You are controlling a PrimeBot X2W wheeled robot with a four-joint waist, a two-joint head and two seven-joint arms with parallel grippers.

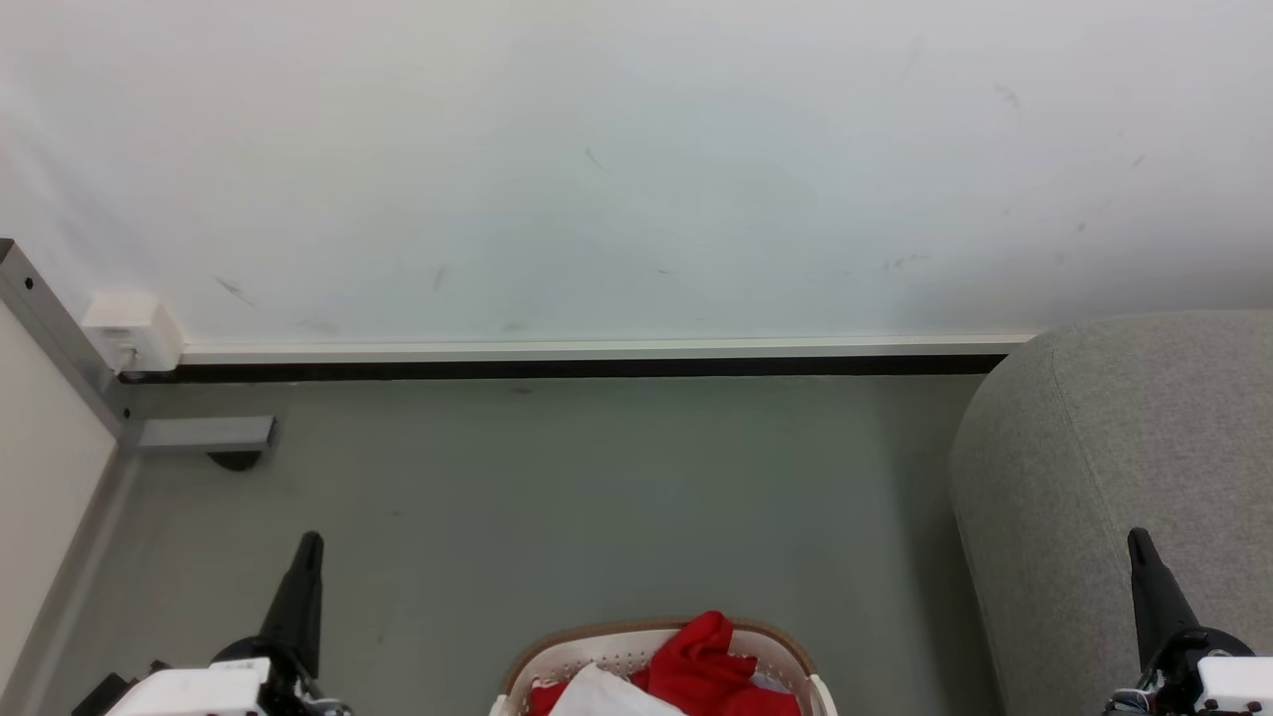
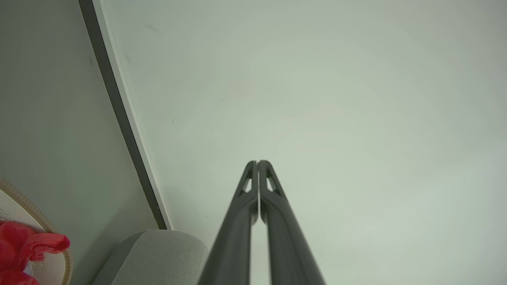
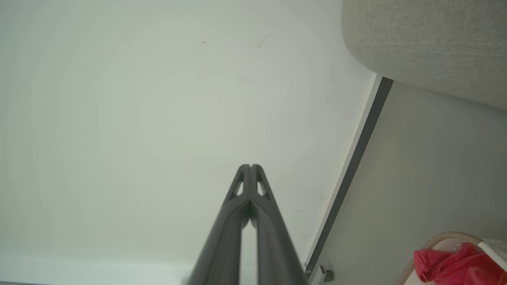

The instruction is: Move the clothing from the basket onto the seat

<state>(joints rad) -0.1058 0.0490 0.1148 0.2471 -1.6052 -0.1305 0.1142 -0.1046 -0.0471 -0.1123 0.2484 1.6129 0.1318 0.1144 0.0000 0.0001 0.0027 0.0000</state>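
Nearest the lens, left gripper (image 1: 309, 545) low at the left of the head view, long dark fingers pressed together tip to tip, clamped on nothing, raised above the floor (image 1: 597, 497) and aimed toward the wall (image 1: 597, 149). Matching right gripper (image 1: 1140, 545) low at the right, likewise closed and empty, seen in front of the seat (image 1: 1094, 447). Between the two, at the near edge of the floor, basket (image 1: 612, 654): cream perforated wall, brown rim, cut off by the bottom of the frame. Inside it, clothing (image 1: 706, 666), a red heap bunched up to rim height, with a white fold just beside it on the left. Seat on the right side of the floor, light grey, rounded corner, well apart from the basket, nothing lying on the visible part. Along the far edge of the floor, a white strip over a black baseboard (image 1: 597, 366) at the foot of the scuffed pale wall. At the far left corner, a grey metal foot (image 1: 199, 433) and a small white box (image 1: 129, 328) above it. From the left wrist: closed left gripper (image 2: 257, 163) against the wall, basket (image 2: 29, 206) rim, clothing (image 2: 23, 245) and seat (image 2: 158, 253) at the lower left. From the right wrist: closed right gripper (image 3: 250, 166), seat (image 3: 427, 39) at upper right, basket (image 3: 447, 235) and clothing (image 3: 455, 265) at lower right.
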